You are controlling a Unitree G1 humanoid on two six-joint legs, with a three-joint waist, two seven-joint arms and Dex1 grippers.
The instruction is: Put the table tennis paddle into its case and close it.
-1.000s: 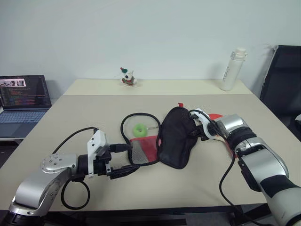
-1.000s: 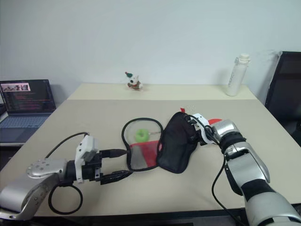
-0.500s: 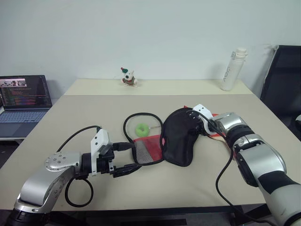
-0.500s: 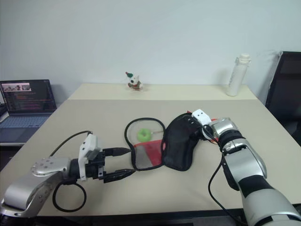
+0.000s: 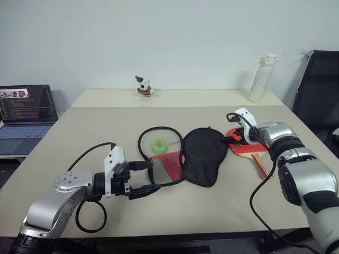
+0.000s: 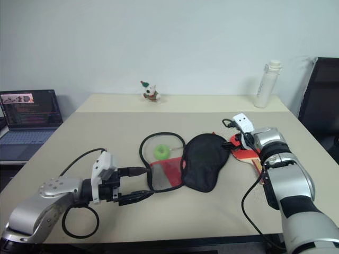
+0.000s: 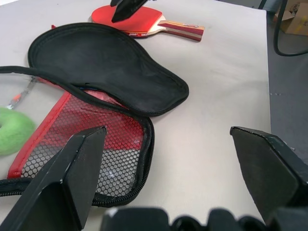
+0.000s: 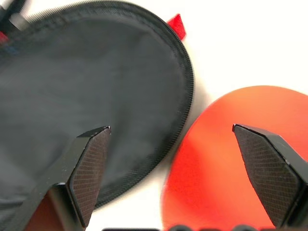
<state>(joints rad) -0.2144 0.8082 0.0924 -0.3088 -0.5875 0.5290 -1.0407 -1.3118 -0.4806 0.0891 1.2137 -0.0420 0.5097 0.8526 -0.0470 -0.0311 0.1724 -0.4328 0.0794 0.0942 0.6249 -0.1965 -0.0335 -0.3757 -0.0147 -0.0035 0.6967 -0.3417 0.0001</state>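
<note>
The case lies open in the middle of the table: its black flap (image 5: 204, 156) lies flat, and its red mesh side (image 5: 164, 168) lies beside it, toward my left gripper. A green ring (image 5: 158, 145) rests just behind the mesh. The table tennis paddle (image 5: 244, 147) lies right of the flap, red face up, wooden handle (image 5: 260, 164) toward the table's front. My right gripper (image 8: 171, 129) hovers open over the gap between flap (image 8: 86, 91) and paddle (image 8: 240, 144), holding nothing. My left gripper (image 5: 150, 176) stands open and empty by the mesh (image 7: 96, 139).
A white bottle (image 5: 262, 76) stands at the back right and a small toy figure (image 5: 143, 86) at the back middle. A laptop (image 5: 26, 108) sits off the table's left side, and a black chair (image 5: 318, 90) stands at the right.
My right gripper has opened and let go of the black flap, which has dropped flat. That hand has moved right and up, to over the paddle's edge. The left arm has kept still.
</note>
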